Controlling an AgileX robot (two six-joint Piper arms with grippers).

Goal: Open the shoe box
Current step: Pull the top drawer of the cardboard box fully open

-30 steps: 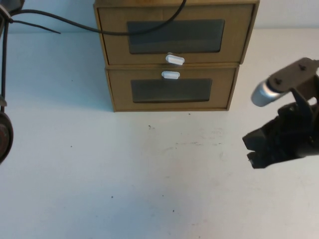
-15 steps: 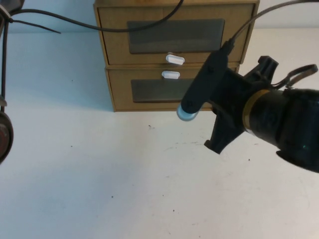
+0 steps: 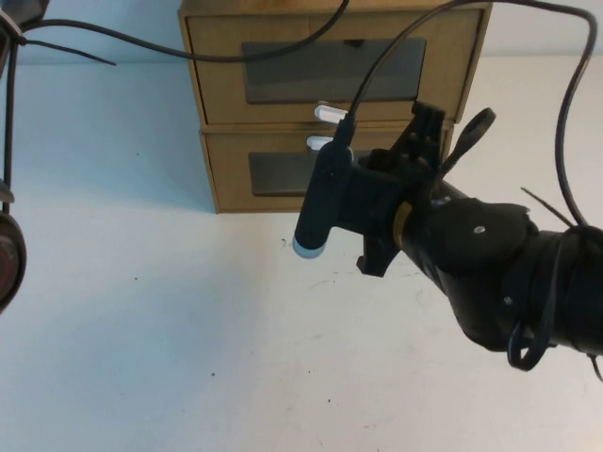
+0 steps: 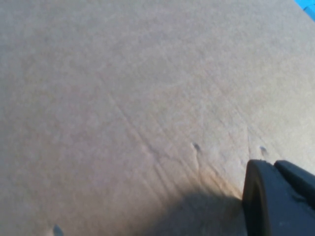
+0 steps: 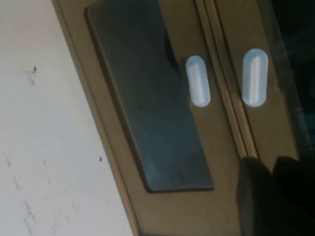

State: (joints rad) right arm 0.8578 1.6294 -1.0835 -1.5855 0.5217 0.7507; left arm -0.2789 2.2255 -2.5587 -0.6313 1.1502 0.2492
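Moved: right gripper [image 3: 426, 139] has swung in from well to the right of the lower shoe box [image 3: 226, 174] and now hangs just in front of that box's right half, pointing at its face.
Right gripper state: cannot tell whether it is parted or closed; nothing is seen in it.
Right wrist view: lower pull tab [image 5: 198, 81] and upper pull tab [image 5: 255, 77] lie side by side just ahead; neither is touched.
Task thing: lower shoe box sits shut on the table [image 3: 141, 330], with the upper shoe box [image 3: 217, 75] stacked on it, also shut.
Cable: a black cable [image 3: 188, 52] drapes across the upper shoe box.
Left gripper [image 4: 278, 196]: far left of the lower shoe box, over a plain tan surface; state cannot be told.
Meaning: approach looks nearly done; judged next, a tab must be caught and pulled outward.
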